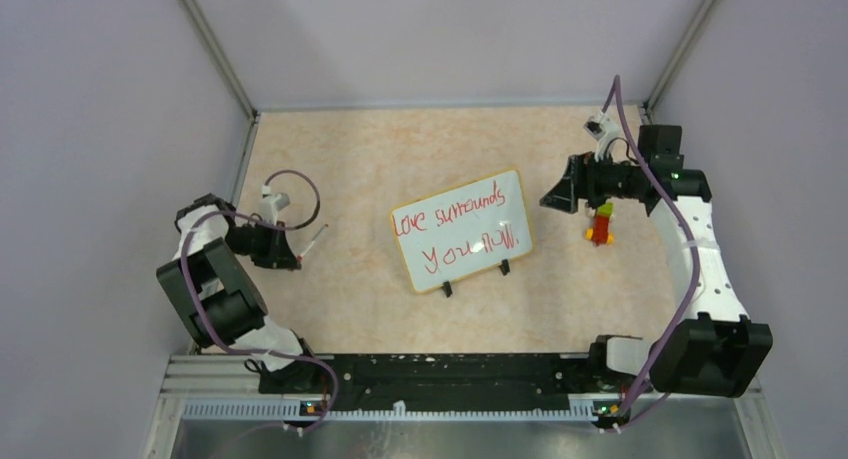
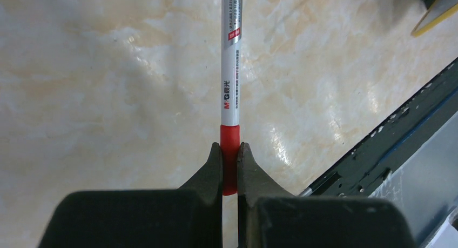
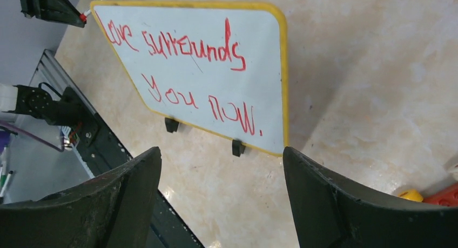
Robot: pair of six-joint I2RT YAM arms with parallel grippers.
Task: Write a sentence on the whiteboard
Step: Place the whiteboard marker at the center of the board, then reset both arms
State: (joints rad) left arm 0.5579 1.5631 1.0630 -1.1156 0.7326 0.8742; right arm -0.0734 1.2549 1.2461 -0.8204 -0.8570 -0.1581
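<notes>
The whiteboard (image 1: 462, 231) with its yellow rim and two black clip feet stands on the table's middle; it also shows in the right wrist view (image 3: 216, 69). The sentence (image 1: 458, 227) on it is in red: "Love surrounds" above "you now." (image 3: 200, 75). My left gripper (image 1: 296, 261) is left of the board, shut on a white marker (image 1: 312, 243) with a red end (image 2: 229, 151), held low over the table. My right gripper (image 1: 553, 194) is open and empty, just right of the board's right edge (image 3: 221, 151).
A small red, yellow and green object (image 1: 601, 224) lies on the table under the right arm. The black base rail (image 1: 450, 374) runs along the near edge. Grey walls close in the back and sides.
</notes>
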